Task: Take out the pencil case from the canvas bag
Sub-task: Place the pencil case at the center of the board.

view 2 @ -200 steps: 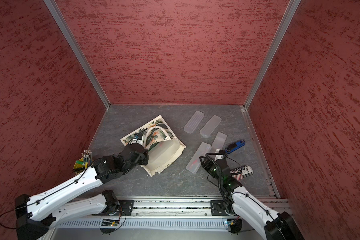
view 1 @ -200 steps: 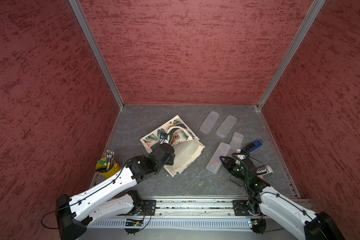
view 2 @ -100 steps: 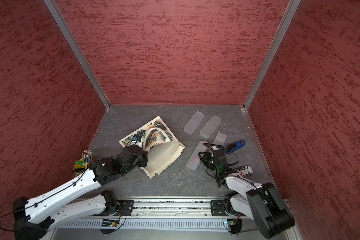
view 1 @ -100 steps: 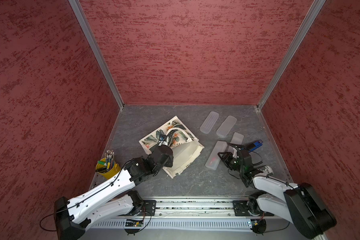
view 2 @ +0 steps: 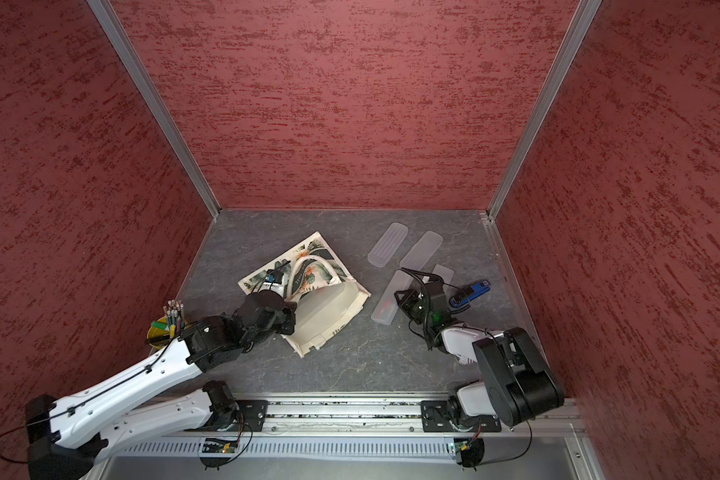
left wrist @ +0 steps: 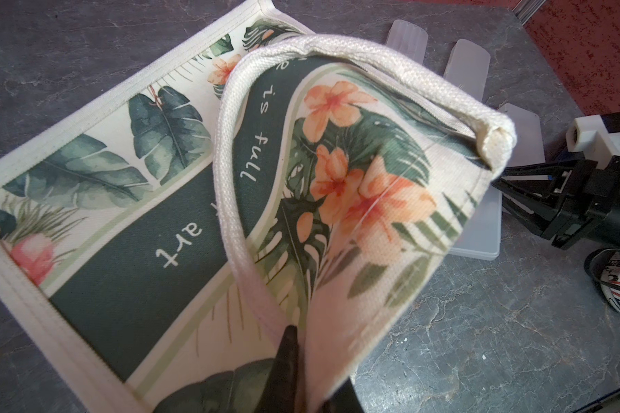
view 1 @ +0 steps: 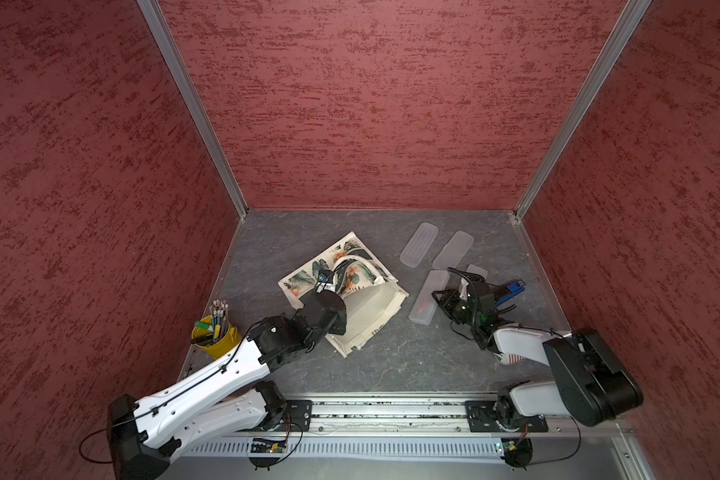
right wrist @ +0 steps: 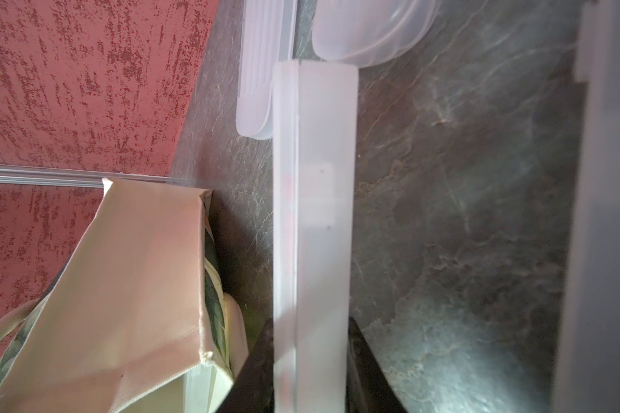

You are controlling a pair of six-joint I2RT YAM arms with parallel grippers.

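Right wrist view: case (right wrist: pixel 315 200) clamped in right pincer (right wrist: pixel 310 327); long axis straight ahead
Bag (view 1: pixel 350 299): just left of case; left pincer (left wrist: pixel 301 357) clamped on its cloth

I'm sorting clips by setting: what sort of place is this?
Most likely a lab robot test cell, not a home or office: robot arms mounted on a shared rail, closed in by red textured walls on aluminium posts.
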